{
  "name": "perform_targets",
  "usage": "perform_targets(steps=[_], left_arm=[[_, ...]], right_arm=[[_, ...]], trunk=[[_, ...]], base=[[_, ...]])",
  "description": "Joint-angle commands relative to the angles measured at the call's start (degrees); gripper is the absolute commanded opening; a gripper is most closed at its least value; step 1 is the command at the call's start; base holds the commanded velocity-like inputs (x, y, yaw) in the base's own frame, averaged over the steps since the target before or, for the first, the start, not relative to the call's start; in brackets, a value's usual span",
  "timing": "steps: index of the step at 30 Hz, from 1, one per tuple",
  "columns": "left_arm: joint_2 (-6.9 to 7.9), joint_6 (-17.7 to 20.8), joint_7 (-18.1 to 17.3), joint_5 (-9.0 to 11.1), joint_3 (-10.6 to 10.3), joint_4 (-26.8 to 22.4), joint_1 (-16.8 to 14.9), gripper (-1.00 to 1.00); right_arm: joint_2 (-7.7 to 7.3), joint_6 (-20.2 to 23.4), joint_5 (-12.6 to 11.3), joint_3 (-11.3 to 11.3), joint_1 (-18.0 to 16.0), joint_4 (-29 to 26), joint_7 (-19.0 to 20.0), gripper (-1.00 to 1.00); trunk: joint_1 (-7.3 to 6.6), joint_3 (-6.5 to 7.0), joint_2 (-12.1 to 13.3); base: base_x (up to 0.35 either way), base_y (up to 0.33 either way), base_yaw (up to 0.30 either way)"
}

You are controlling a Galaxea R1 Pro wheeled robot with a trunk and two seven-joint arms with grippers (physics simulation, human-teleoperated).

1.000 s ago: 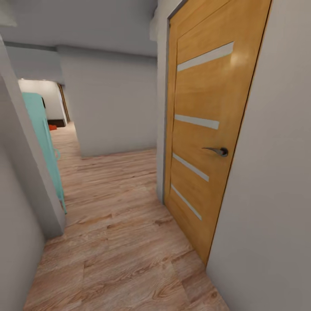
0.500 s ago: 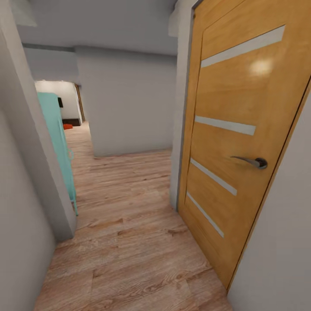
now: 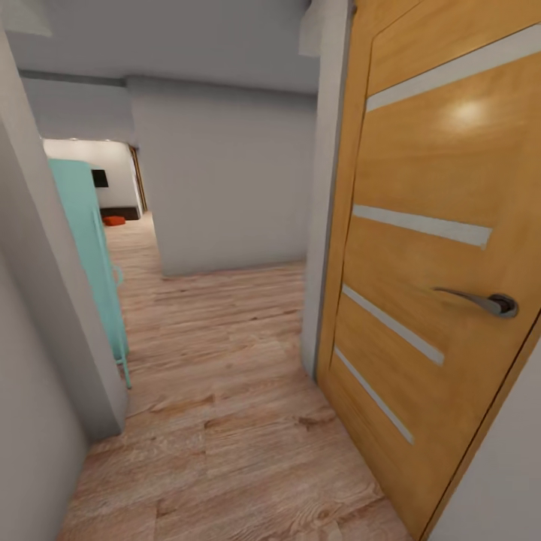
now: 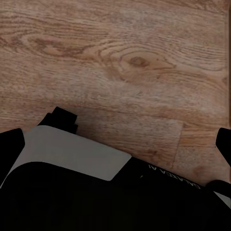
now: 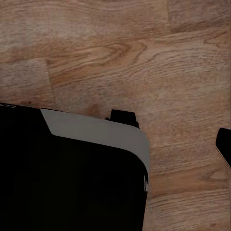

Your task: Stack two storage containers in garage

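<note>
Travelling a wood-floored hallway (image 3: 218,421) toward an orange-red container (image 3: 114,221) at far mid-left; next, continue forward past the wooden door (image 3: 428,248); claw states cannot be told.

One wooden door (image 3: 421,248) with one metal lever handle (image 3: 481,300) and four pale inset strips. One turquoise cabinet (image 3: 86,248). One small orange-red storage container (image 3: 114,220) far down the hallway. One black wall-mounted TV (image 3: 100,178).

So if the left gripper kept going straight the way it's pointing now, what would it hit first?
Most likely the wood-plank floor: the left wrist view looks along the fingers straight at it, with nothing between. How far off is unclear.
</note>
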Motion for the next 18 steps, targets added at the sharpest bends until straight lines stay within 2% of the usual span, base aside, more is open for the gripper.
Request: perform_targets(steps=[1,5,18], left_arm=[[0.01,0.02,-0.02,0.06,0.43,0.08,-0.06,1.00],[-0.02,0.02,-0.02,0.06,0.43,0.08,-0.06,1.00],[-0.08,0.02,-0.02,0.06,0.42,0.01,-0.06,1.00]], right_arm=[[-0.02,-0.16,0.39,0.05,-0.04,0.05,-0.03,1.00],[0.06,-0.16,0.40,-0.01,-0.04,0.05,-0.03,1.00],[0.06,-0.16,0.40,-0.02,-0.04,0.05,-0.03,1.00]], trunk=[[0.03,-0.06,-0.03],[0.03,-0.06,-0.03],[0.03,-0.06,-0.03]], base=[[0.332,0.081,0.000],[0.331,0.081,0.110],[0.333,0.078,0.277]])
